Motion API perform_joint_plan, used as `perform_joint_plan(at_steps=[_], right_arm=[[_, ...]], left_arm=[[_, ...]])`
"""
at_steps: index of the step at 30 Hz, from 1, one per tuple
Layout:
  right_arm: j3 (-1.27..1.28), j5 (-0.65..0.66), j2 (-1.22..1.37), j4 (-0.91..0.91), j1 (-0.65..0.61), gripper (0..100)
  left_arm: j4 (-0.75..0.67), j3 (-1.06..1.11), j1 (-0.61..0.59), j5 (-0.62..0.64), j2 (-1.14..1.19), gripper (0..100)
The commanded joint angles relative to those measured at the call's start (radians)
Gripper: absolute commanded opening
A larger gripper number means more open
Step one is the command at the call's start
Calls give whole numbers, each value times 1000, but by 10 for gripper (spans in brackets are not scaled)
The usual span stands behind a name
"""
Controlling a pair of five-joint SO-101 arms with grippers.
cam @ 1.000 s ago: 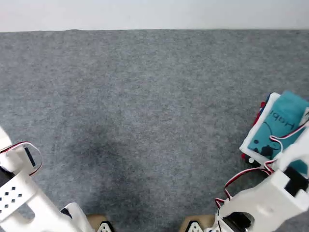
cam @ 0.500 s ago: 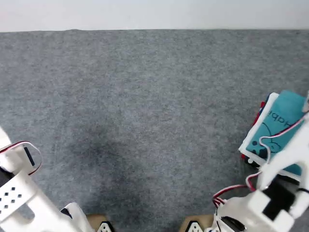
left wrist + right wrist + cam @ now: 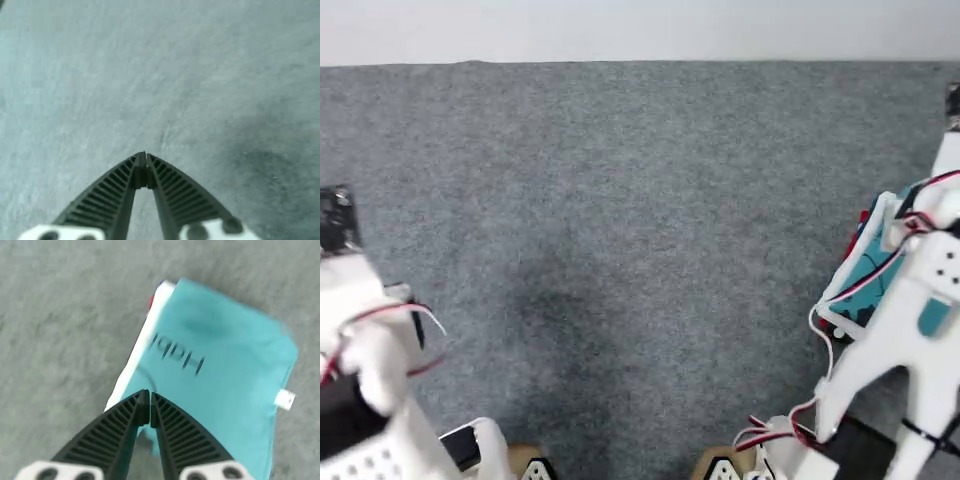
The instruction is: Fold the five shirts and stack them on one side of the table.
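Shirts (image 3: pixel 220 365) sit folded in a stack at the right edge of the table (image 3: pixel 640 200), teal on top. Right claw (image 3: pixel 149 392) hovers over them, closed, holding nothing; left claw (image 3: pixel 145 156) likewise, near left.

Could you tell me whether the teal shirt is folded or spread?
Folded: the teal shirt is a compact rectangle lying on a white layer of the stack.

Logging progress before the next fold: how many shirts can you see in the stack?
About 5, in one stack at the table's right edge: teal shirt on top, white shirt under it, red, blue and black shirt edges below. More may be hidden underneath.
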Motion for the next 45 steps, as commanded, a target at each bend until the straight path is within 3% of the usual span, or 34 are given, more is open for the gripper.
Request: perform_joint_plan(at_steps=[1,8,14,22,30,37,45], right_arm=[[-57,-2,-88,99,-16,9],[-55,-239,-200,197,-22,9],[130,-362,-326,183,-124,9],[542,-471,-659,-25,-289,9],[987,-474,-966,-234,-328,9],[1306,-390,-1205,-344,-326,9],[1550,-308,-1531,-298,-351,9]], left_arm=[[3,-19,130,-3,-100,5],[2,202,238,-8,-292,5],[-133,406,184,-9,-474,5],[-190,625,180,-95,-720,5],[-198,631,181,-100,-684,5],[-365,786,180,-206,-640,5],[-396,1003,198,-206,-756,5]])
